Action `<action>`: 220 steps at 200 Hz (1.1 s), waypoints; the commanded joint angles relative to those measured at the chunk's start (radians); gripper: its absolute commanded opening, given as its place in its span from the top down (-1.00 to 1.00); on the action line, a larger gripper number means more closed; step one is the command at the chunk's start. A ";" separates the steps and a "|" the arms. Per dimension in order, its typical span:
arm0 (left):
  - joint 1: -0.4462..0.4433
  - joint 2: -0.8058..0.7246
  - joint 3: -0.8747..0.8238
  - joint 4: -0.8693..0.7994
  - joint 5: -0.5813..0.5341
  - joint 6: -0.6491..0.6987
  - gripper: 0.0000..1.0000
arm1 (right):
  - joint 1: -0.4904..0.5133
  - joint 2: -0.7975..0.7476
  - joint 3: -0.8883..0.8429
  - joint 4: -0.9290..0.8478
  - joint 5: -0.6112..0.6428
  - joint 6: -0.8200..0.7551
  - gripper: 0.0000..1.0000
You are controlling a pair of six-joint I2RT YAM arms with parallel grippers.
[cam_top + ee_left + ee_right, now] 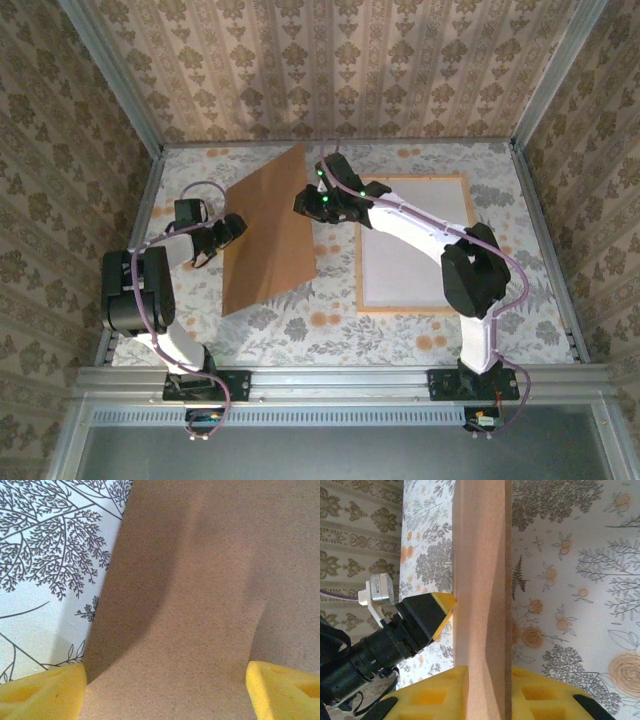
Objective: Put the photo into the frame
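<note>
**Frame lies flat at right as two arms meet at a backing board**

Left of centre in the overhead view, the left gripper sits against the left face of a brown backing board. Its wrist camera shows the yellow fingers spread wide, with the board's speckled surface spanning the gap between them. One black-and-yellow fingertip touches that face in the right wrist view. The board stands tilted over the floral tabletop, one corner pointing toward the back wall. At its upper right edge is the right gripper. Its yellow fingers straddle the board's edge, one on each side and close against it; whether they pinch it cannot be told. At the right, the light-wood frame lies flat on the table around a pale sheet; whether that sheet is the photo cannot be told.
</note>
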 commanded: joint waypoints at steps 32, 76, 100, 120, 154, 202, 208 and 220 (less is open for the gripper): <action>0.004 0.009 -0.032 -0.059 0.003 -0.012 -0.68 | 0.019 0.007 0.087 -0.133 -0.024 -0.072 0.90; 0.032 -0.195 0.003 -0.082 0.040 -0.074 -0.73 | -0.070 -0.132 0.005 -0.061 -0.155 -0.097 1.00; -0.004 -0.357 0.019 -0.117 -0.027 -0.099 -0.73 | -0.178 -0.303 -0.081 -0.057 -0.271 -0.110 1.00; -0.096 -0.430 0.047 -0.189 -0.129 -0.076 -0.72 | -0.310 -0.473 -0.161 -0.098 -0.343 -0.132 1.00; -0.305 -0.422 0.089 -0.244 -0.310 -0.037 -0.68 | -0.584 -0.692 -0.257 -0.129 -0.434 -0.131 1.00; -0.683 -0.145 0.286 -0.346 -0.555 0.053 -0.59 | -0.962 -0.816 -0.360 -0.010 -0.422 -0.008 1.00; -0.711 -0.095 0.324 -0.365 -0.563 0.054 -0.59 | -0.982 -0.821 -0.365 0.004 -0.409 -0.001 1.00; -0.758 -0.004 0.394 -0.390 -0.564 0.057 -0.56 | -0.997 -0.821 -0.362 0.019 -0.386 0.001 1.00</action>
